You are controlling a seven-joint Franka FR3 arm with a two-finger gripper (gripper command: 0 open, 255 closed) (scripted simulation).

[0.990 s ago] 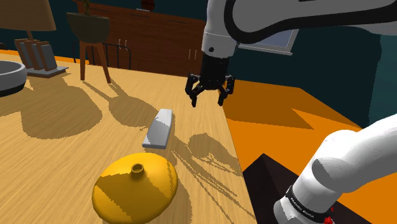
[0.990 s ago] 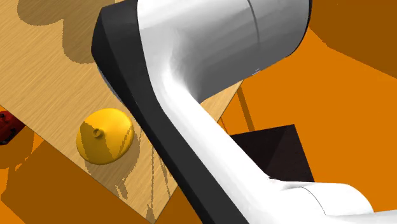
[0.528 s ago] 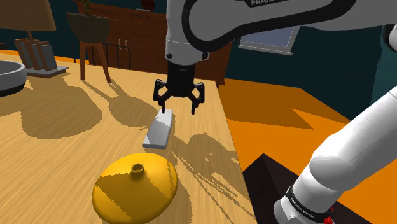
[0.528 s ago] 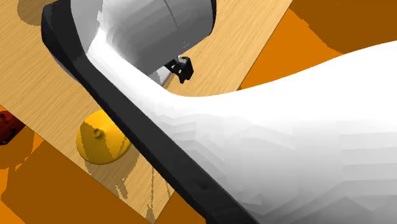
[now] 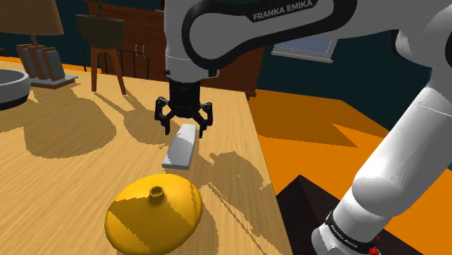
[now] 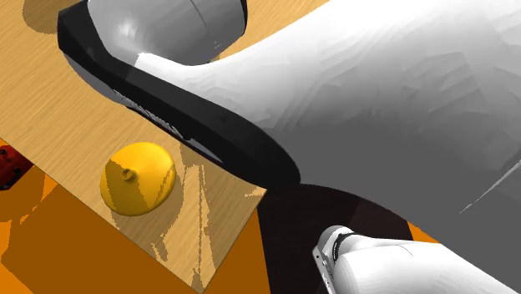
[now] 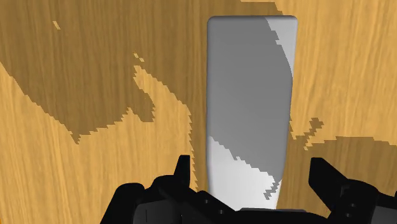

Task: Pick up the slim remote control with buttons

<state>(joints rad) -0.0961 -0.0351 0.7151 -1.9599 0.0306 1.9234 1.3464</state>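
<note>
The slim remote control (image 5: 181, 145) is a plain grey slab lying flat on the wooden table (image 5: 65, 166), near the edge on the shoulder view's right. My black gripper (image 5: 184, 124) hangs open just above the remote's far end, pointing straight down. In the wrist view the remote (image 7: 251, 102) runs lengthwise away from the gripper (image 7: 251, 181). One fingertip (image 7: 181, 170) stands on each side of its near end, with a gap between each and the remote. No buttons show on its grey face.
A yellow dome-shaped object (image 5: 153, 212) with a small knob sits near the table's front, also seen as the yellow dome (image 6: 138, 177). A grey bowl (image 5: 11, 87) and a rack (image 5: 43, 67) stand at the far left. Chairs (image 5: 101, 43) and orange floor (image 5: 326, 138) lie beyond the table.
The arm has swung toward the shoulder view's left and come down, bringing the open gripper from near the table's edge to just over the remote's far end. The remote has not moved.
</note>
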